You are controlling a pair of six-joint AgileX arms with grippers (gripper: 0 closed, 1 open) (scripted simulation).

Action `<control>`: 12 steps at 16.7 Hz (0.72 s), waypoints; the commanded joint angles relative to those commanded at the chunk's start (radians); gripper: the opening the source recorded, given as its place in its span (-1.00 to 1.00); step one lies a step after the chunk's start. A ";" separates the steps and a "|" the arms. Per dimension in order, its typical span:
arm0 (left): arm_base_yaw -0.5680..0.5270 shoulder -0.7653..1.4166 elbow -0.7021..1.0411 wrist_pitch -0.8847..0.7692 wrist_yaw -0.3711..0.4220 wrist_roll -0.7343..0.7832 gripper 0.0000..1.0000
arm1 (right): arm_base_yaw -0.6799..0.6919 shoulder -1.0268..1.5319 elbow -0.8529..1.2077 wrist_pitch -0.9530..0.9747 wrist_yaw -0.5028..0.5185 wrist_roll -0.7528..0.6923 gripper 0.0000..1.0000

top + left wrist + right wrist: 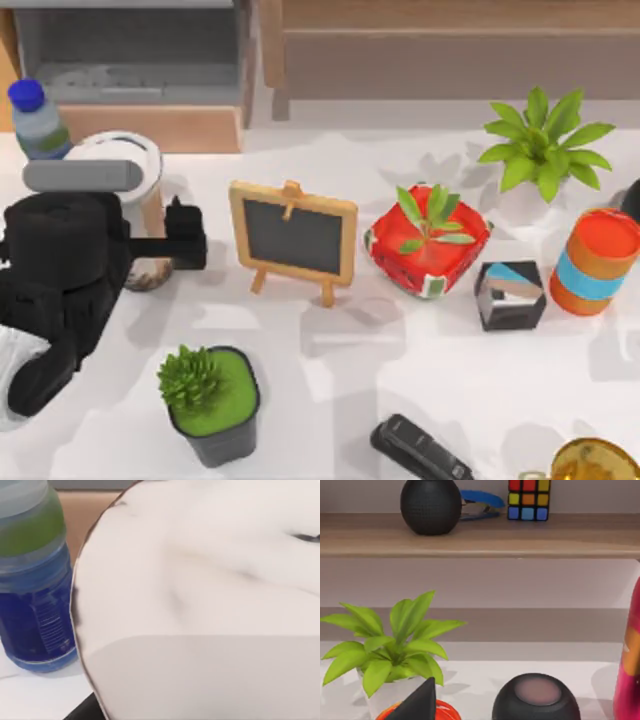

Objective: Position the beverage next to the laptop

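White table (330, 390), cluttered. Far left: bottle (35, 120), then cup (128, 160) beside it, left gripper (165, 240) at its side; jaw state unclear. Cup looks light, thin-walled, slippery, likely to crush; grip mid-body, gently. No laptop seen. Right arm idle, far right.

Top view looks down at an angle; the left wrist camera sits tight against the beverage (200, 605) and bottle (32, 575), both seen from above too; the right wrist camera faces the shelf (480, 535).

The left arm (60, 270) is covering most of the beverage (140, 165). The frame edge is cutting off a gold object (595, 462) and a dark device (420, 452).
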 joint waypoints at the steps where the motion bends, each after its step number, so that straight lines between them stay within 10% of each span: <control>1: 0.000 0.000 0.000 0.000 0.000 0.000 0.85 | 0.000 0.000 0.000 0.000 0.000 0.000 1.00; 12: 0.000 0.000 0.000 0.000 0.000 0.000 -0.81 | 0.000 0.000 0.000 0.000 0.000 0.000 1.00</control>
